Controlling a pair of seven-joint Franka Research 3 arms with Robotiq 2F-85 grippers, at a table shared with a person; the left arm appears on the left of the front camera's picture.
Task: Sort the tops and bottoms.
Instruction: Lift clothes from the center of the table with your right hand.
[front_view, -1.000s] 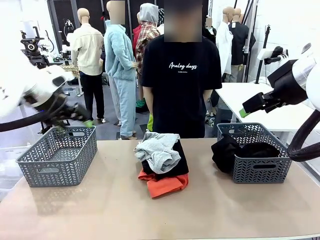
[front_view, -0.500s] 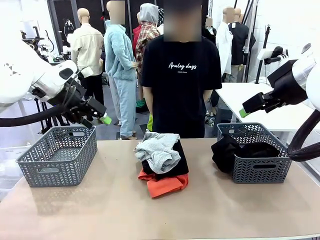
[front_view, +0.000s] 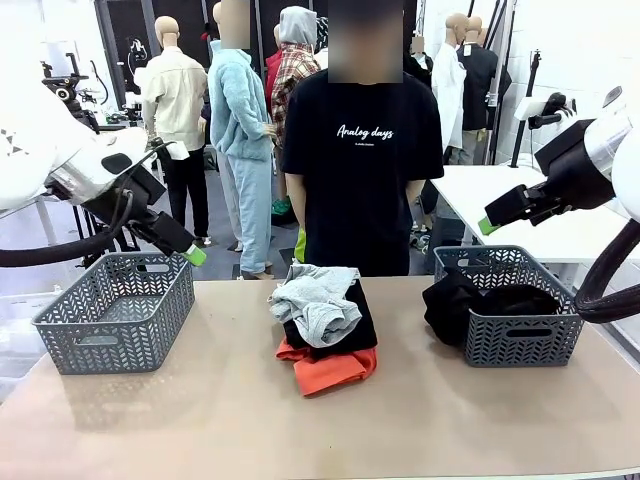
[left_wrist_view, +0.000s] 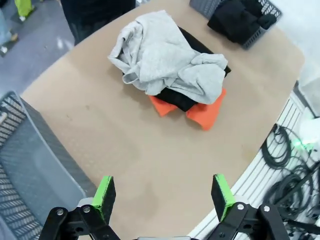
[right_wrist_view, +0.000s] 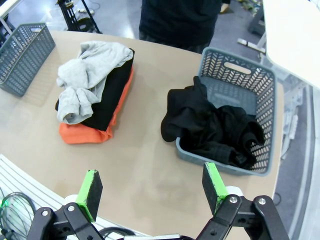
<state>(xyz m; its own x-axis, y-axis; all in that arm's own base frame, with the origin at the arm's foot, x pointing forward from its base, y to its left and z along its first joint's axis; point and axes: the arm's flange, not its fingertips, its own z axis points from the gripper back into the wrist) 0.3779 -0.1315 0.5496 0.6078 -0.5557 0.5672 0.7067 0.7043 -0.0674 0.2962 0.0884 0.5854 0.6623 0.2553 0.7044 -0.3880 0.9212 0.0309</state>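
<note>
A pile sits mid-table: a light grey top lies over a folded black garment, with an orange-red top at the bottom. In the left wrist view the grey top covers the black piece and the orange one. Another black garment fills the right basket and hangs over its near-left rim. My left gripper hovers open above the left basket's far right corner, to the left of the pile. My right gripper hangs open above the right basket; from its wrist, its gripper holds nothing.
An empty grey basket stands at the table's left, and a matching grey basket at the right. A person in a black T-shirt stands at the far edge behind the pile. Bare tabletop lies in front.
My left arm has lifted and swung its gripper right, away from the left basket's far rim, then dropped back slightly. The right arm and the clothes have not moved.
</note>
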